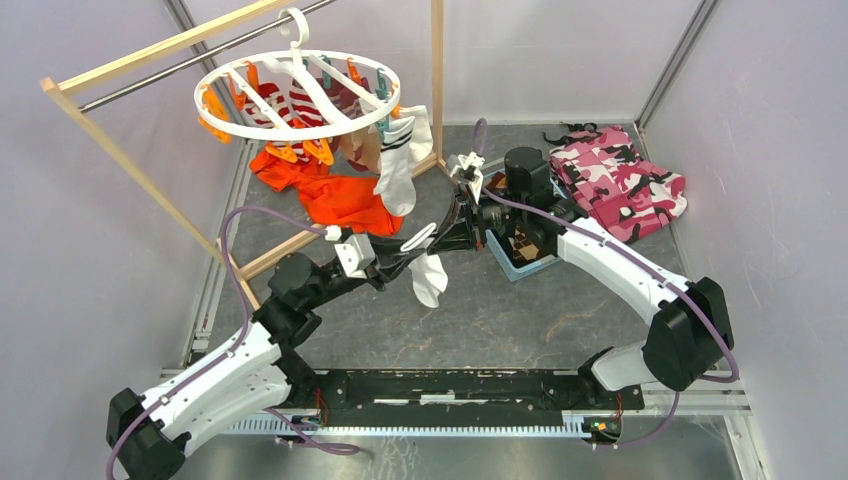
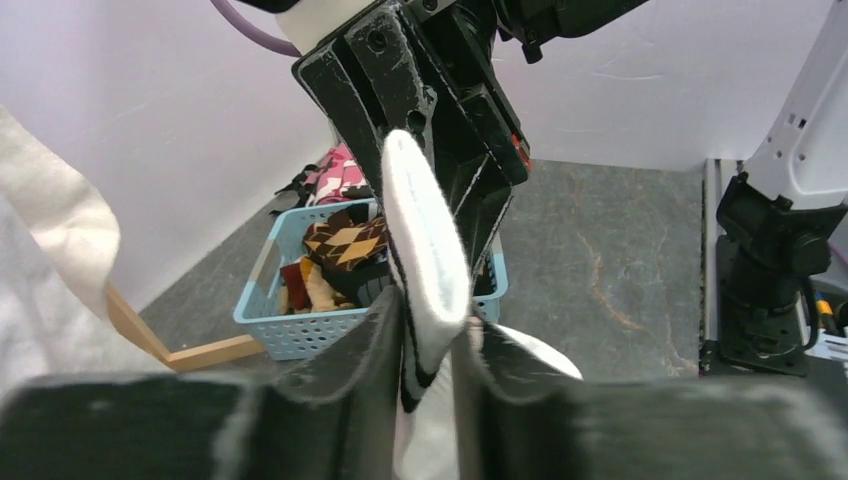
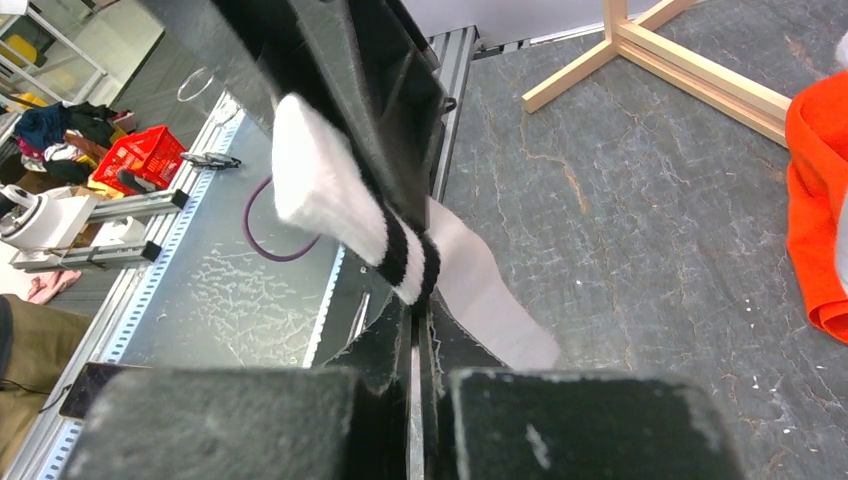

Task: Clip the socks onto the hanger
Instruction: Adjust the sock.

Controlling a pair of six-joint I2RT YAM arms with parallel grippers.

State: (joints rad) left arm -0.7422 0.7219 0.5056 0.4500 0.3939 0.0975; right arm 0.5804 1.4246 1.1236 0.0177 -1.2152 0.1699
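Note:
The white round hanger [image 1: 300,95] hangs from the rack bar at the back left. A white sock with black stripes [image 1: 398,170] dangles from its right rim, and a red-and-white striped sock [image 1: 290,105] hangs inside the ring. A second white sock [image 1: 430,278] [image 2: 425,230] [image 3: 320,190] is held in mid-air between both grippers. My right gripper [image 1: 447,232] [image 3: 420,300] is shut on its black-striped cuff. My left gripper [image 1: 418,240] [image 2: 430,320] has its fingers pressed on either side of the same sock just below.
A light blue basket [image 1: 520,262] [image 2: 300,325] with more socks, a brown argyle one on top, sits under the right arm. A pink camouflage cloth [image 1: 620,180] lies back right. An orange garment [image 1: 340,195] lies by the wooden rack [image 1: 150,170].

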